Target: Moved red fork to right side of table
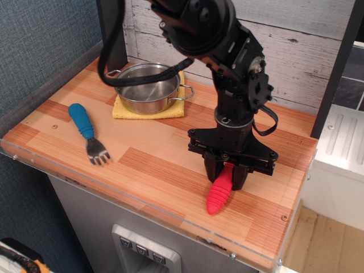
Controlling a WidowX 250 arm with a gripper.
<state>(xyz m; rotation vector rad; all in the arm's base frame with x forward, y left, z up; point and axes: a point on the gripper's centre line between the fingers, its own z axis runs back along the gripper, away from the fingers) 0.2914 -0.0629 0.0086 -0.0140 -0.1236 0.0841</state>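
- Hand [226, 174] sat low over the right part of the surface [153, 165], pointing straight down, its dark fingers closed against the upper end of the red fork [219, 193].
- I saw the fork's ribbed red handle sticking out below the fingers, slanting down toward the front edge; its lower tip looked to be at or just above the wood, and I could not tell which.
- I could not see the fork's metal end, which was hidden inside the hand.
- Near the left front corner, well apart from the hand, lay a blue-handled fork [88, 132], tines toward the front edge.
- At the back left I saw a steel pot [147, 87] standing on a yellow cloth [149, 109], both clear of the arm.
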